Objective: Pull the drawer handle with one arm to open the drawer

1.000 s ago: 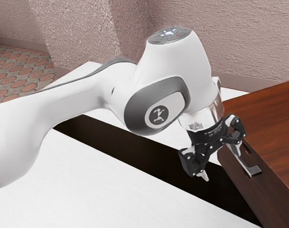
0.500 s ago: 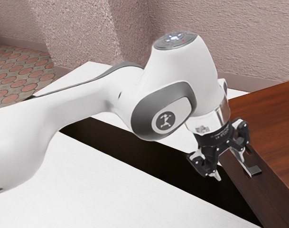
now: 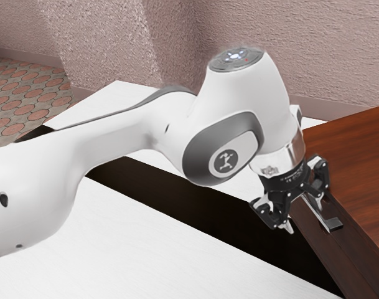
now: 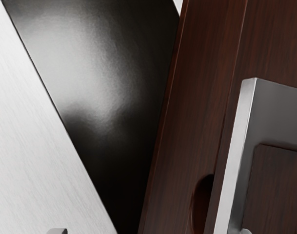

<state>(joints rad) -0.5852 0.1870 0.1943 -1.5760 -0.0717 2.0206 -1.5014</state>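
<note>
Gripper (image 3: 301, 213) jaws spread wide, nothing held, at the handle (image 3: 328, 220) on the dark wood drawer (image 3: 357, 255), exterior view's right. White table (image 3: 145, 249) with a black strip (image 3: 195, 199). Pink textured wall (image 3: 114, 37), patterned floor (image 3: 27, 87).

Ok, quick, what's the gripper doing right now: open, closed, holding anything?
Gripper: open, fingers spread right at the drawer handle, not clamped on it, holding nothing.

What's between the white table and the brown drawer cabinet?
A glossy black strip lies between the white table and the brown cabinet, shown in the wrist view.
</note>
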